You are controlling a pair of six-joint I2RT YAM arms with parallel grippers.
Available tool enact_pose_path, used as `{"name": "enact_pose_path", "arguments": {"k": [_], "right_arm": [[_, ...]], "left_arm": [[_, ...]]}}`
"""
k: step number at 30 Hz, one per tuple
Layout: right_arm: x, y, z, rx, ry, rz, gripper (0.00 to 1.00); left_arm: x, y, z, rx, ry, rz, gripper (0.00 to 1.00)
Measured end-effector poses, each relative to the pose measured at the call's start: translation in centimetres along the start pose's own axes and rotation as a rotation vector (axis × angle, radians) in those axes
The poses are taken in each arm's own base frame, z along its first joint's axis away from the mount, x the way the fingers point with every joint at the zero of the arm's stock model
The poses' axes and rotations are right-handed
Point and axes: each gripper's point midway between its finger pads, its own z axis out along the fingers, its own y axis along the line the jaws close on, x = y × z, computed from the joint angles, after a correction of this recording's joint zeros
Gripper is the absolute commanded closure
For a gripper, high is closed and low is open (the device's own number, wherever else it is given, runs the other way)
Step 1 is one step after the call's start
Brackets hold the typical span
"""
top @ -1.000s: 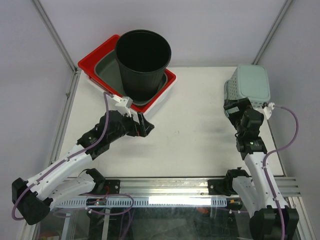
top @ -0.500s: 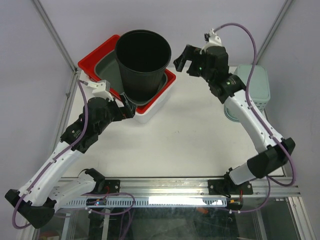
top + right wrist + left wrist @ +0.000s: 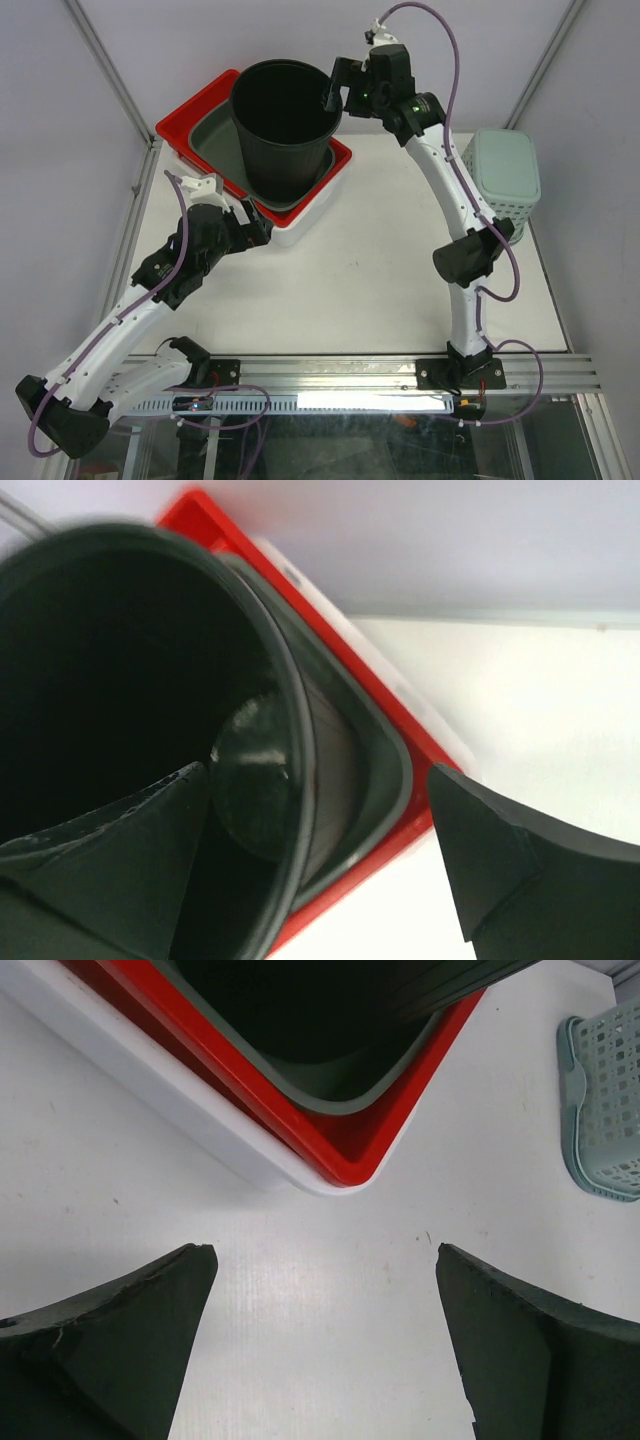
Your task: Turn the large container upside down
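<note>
Two grippers, top view: the left gripper (image 3: 258,222) is held well above the table, at 6 o'clock of the stacked trays. The right gripper (image 3: 335,90) is raised at the 2 o'clock rim of the large black round plastic container (image 3: 285,125).
Container, top view: upright, mouth up, at 11 o'clock on the white table (image 3: 380,270). It stands in a grey-green rectangular plastic tub (image 3: 215,140).
Trays, top view: the tub nests in a red rectangular plastic tray (image 3: 185,125), which sits in a white outer tray (image 3: 285,232).
Basket, top view: a pale green perforated plastic basket (image 3: 498,180) lies at 2 o'clock on the table, well apart from the container.
Left pincer, left wrist view: the left gripper (image 3: 322,1252) has its jaws spread wide with nothing between them. It is over the bare table (image 3: 330,1360).
Trays, left wrist view: one corner of the white outer tray (image 3: 180,1110), red tray (image 3: 300,1130) and grey-green tub (image 3: 300,1090) lies at 12 o'clock, near the fingertips but apart from them. The basket (image 3: 605,1110) is at 2 o'clock.
Right pincer, right wrist view: the right gripper (image 3: 318,772) has its jaws wide apart. The left finger is inside the container (image 3: 100,680) and the right finger outside it, so the rim lies between them. Neither pad is seen touching the rim.
Surroundings, right wrist view: the tub (image 3: 385,770) and red tray (image 3: 200,508) show past the container wall, toward 3 o'clock.
</note>
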Motion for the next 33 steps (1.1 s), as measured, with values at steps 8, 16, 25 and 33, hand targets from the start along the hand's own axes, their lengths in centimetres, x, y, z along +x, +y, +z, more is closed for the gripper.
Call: {"name": "enact_pose_path", "arguments": {"k": [8, 16, 25, 33], "right_arm": [[5.8, -1.0, 1.8, -0.006, 0.162, 0.033, 0.83], [3.0, 0.7, -1.2, -0.075, 0.102, 0.032, 1.00], [-2.1, 2.5, -8.8, -0.150, -0.077, 0.021, 1.00], [-5.7, -1.5, -18.8, -0.082, -0.294, 0.020, 1.00]], "left_arm": [[-0.1, -0.3, -0.3, 0.023, -0.005, -0.010, 0.01], [0.5, -0.5, 0.2, 0.034, 0.010, -0.009, 0.01], [0.4, -0.5, 0.1, 0.037, 0.004, -0.010, 0.01], [-0.2, -1.0, 0.5, 0.046, -0.007, -0.009, 0.01]]}}
